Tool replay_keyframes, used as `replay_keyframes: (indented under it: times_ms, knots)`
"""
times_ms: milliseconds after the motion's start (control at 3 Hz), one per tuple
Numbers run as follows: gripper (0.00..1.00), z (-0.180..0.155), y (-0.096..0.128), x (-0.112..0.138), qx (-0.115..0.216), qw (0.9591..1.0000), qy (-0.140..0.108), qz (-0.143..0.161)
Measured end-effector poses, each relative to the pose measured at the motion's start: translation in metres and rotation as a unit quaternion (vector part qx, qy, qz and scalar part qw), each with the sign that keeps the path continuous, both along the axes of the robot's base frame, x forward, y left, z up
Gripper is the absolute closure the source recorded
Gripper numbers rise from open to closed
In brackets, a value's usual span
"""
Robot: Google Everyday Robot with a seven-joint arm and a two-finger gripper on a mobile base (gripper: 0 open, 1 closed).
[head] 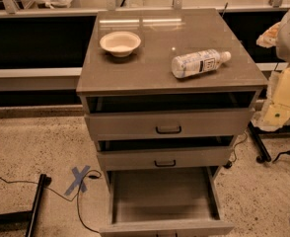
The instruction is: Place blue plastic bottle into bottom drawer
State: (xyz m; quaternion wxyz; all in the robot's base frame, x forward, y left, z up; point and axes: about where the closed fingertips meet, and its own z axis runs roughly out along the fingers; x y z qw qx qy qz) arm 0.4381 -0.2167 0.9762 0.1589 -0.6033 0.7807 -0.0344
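Although the bottom drawer stands pulled well out at 6 o'clock with its grey floor bare, the task looks barely begun. The blue plastic bottle lies on its side on the cabinet top, toward 2 o'clock, its white cap pointing to 3 o'clock and its label with the dark square mark facing up. Nothing is touching it. The grasp, the carry down past the two upper drawers and the release into the open box all appear yet to be done.

A shallow white bowl sits upright toward 11 o'clock on the same top, well apart from the bottle. The top drawer and middle drawer, each with a black handle, jut out a little above the bottom one, so I judge that a descent from above would need to stay toward the front.

At 3 o'clock, pale robot parts are cut off by the frame's edge. What I take to be the gripper hangs there beside the cabinet's right flank, away from the bottle, and I cannot tell whether it is released or clenched. The bottom drawer's front is cropped at the lower edge. A blue tape cross marks the floor at 8 o'clock.
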Motion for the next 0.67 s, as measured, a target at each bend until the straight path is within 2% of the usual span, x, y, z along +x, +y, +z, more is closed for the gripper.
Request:
replay_keyframes:
  times_ms: [333,667]
  knots:
    - [0.0,0.0,0.0,0.0,0.0,1.0,0.0,0.0]
    - [0.0,-0.007,0.007,0.041,0.001,0.9993,-0.017,0.034]
